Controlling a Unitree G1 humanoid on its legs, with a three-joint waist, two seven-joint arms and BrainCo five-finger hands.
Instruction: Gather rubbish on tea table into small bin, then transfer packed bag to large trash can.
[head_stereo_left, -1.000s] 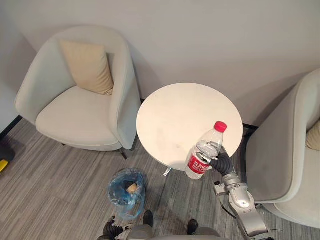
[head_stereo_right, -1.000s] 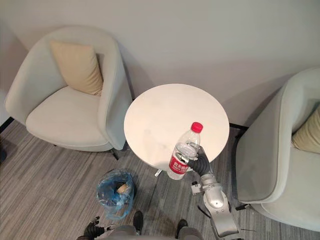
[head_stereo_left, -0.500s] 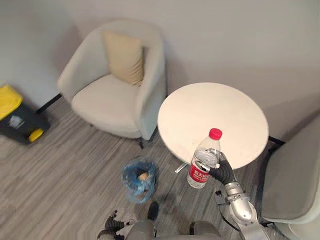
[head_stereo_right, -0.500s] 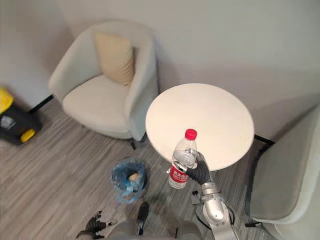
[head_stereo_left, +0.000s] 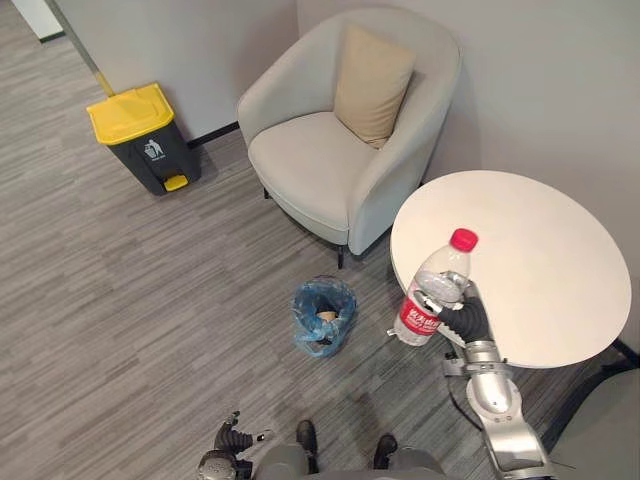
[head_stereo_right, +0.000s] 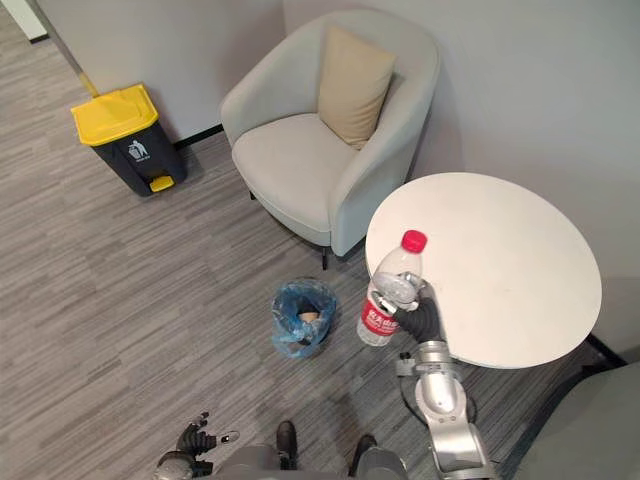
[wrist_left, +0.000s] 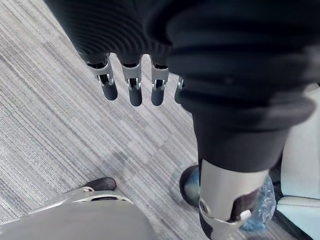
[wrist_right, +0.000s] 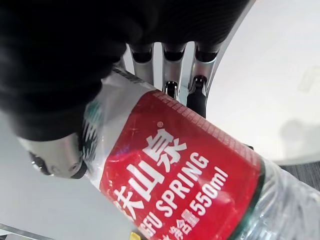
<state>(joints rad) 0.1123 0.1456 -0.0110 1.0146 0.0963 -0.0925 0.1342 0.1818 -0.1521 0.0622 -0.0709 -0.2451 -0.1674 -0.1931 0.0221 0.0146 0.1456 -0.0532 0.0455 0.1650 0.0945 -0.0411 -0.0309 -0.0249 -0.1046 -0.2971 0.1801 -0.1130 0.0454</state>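
A clear plastic bottle with a red cap and red label is held slightly tilted in the air at the near-left edge of the round white tea table. My right hand is shut on it; the right wrist view shows the red label under curled fingers. The small bin, lined with a blue bag and holding some rubbish, stands on the floor to the bottle's left. The large trash can, dark with a yellow lid, stands by the far wall. My left hand hangs low with relaxed fingers.
A pale armchair with a tan cushion stands behind the small bin, beside the table. Another chair's edge shows at the lower right. Grey striped carpet stretches between the bin and the trash can.
The camera has swung left, bringing the large trash can into view and shifting chair, table and bin rightward. The bottle stays in my right hand at the table's edge.
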